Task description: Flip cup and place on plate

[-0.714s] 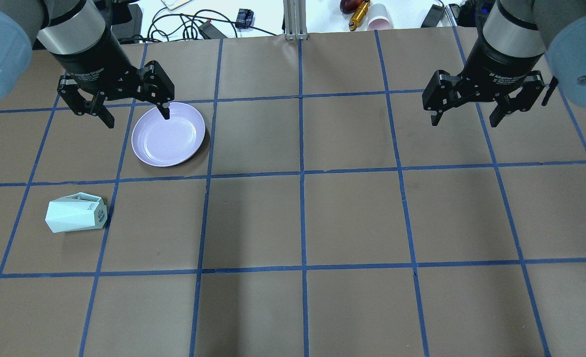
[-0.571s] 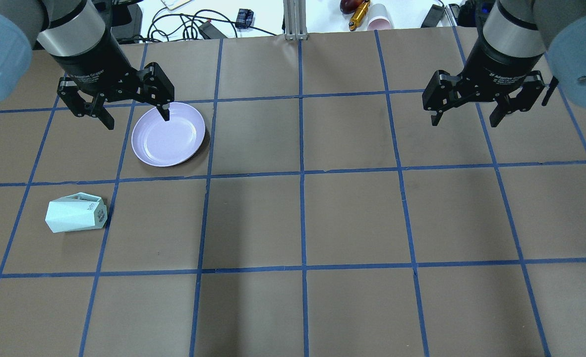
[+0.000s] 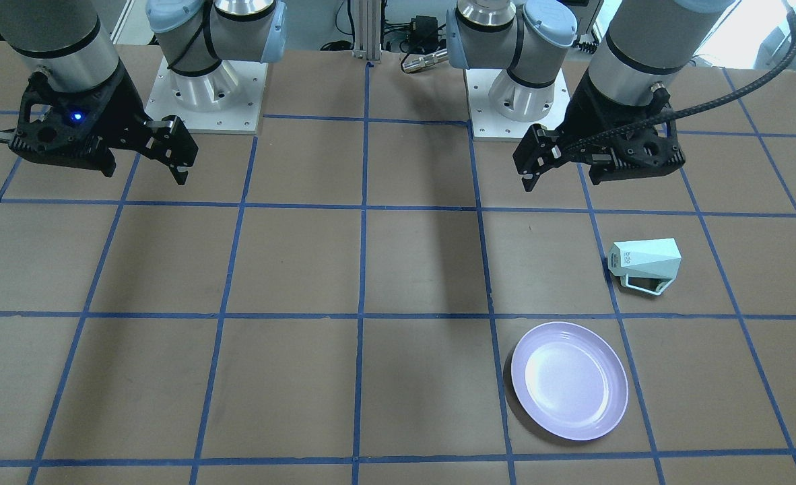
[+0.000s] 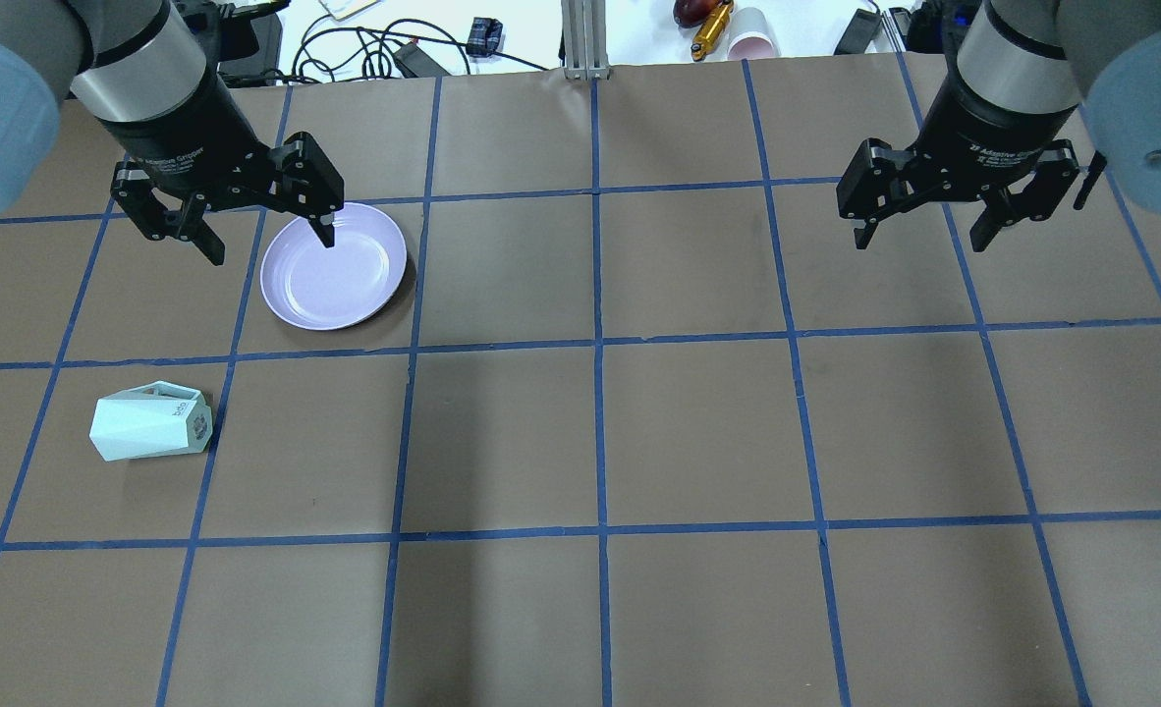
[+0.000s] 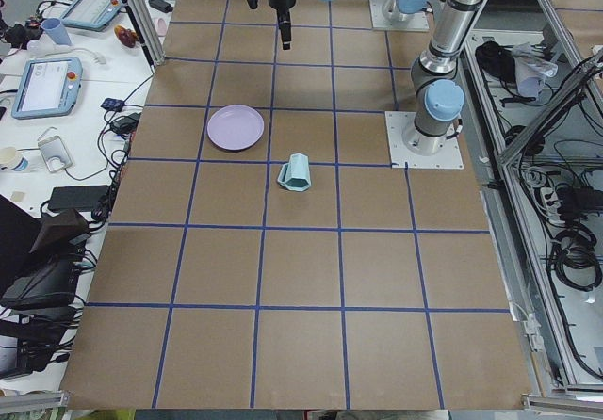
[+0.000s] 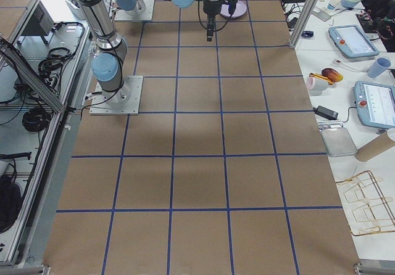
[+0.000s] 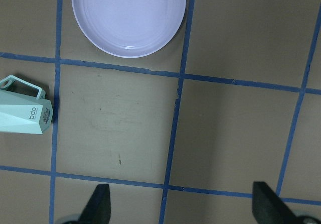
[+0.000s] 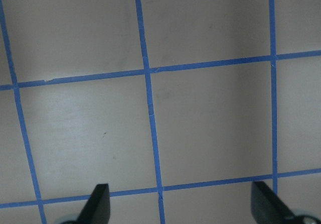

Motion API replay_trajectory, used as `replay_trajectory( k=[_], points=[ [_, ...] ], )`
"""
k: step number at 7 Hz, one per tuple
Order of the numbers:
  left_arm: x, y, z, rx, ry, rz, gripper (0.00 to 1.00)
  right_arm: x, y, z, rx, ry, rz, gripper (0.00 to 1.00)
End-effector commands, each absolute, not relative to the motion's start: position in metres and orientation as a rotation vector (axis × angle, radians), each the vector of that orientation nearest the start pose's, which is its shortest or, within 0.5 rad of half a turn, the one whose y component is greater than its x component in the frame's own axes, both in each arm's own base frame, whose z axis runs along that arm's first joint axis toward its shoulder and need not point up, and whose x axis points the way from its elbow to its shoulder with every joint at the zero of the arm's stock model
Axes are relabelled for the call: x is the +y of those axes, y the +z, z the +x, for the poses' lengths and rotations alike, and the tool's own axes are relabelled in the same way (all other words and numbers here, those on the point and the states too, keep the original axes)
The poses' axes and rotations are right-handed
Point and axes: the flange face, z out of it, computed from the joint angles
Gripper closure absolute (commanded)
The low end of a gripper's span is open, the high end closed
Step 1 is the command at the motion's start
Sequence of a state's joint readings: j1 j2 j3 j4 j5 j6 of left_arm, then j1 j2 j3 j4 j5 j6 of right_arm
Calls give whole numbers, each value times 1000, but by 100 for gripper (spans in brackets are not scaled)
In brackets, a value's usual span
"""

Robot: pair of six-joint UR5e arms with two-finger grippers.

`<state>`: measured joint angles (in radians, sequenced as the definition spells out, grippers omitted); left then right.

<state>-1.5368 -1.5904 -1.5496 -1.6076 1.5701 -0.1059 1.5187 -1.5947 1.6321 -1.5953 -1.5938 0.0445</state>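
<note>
The pale mint-green cup (image 4: 148, 422) lies on its side on the table, with its lettered base toward the table's middle and its handle on the far side. It also shows in the front view (image 3: 647, 263) and the left wrist view (image 7: 22, 116). The lavender plate (image 4: 345, 285) sits empty one grid square beyond it, and shows in the front view (image 3: 570, 380) as well. My left gripper (image 4: 271, 247) is open and empty, high above the bare table, nearer the robot than the plate. My right gripper (image 4: 919, 241) is open and empty, high over the table's right side.
The table is brown paper with a blue tape grid (image 4: 597, 344). Cables, a white paper cup (image 4: 752, 34) and small items lie beyond the far edge. The two arm bases (image 3: 203, 81) stand at the robot's side of the table.
My left gripper has shifted slightly toward the robot's side. The cup, the plate and the right arm have not moved.
</note>
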Motion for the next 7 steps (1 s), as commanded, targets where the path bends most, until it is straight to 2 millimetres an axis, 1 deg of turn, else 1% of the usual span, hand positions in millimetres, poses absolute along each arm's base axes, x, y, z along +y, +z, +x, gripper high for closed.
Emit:
replay_trajectory(
  k=[1, 3, 6, 7],
  points=[
    [-501, 485, -113, 3132, 55, -229, 0, -487, 471, 106, 3159, 22, 153, 0],
    [-505, 486, -95, 3126, 51, -284, 0, -487, 472, 106, 3161, 20, 153, 0],
    [-504, 486, -97, 3133, 51, -282, 0, -487, 471, 106, 3161, 22, 153, 0],
    [-505, 486, -93, 3135, 51, -294, 0, -487, 471, 106, 3161, 22, 153, 0]
  ],
)
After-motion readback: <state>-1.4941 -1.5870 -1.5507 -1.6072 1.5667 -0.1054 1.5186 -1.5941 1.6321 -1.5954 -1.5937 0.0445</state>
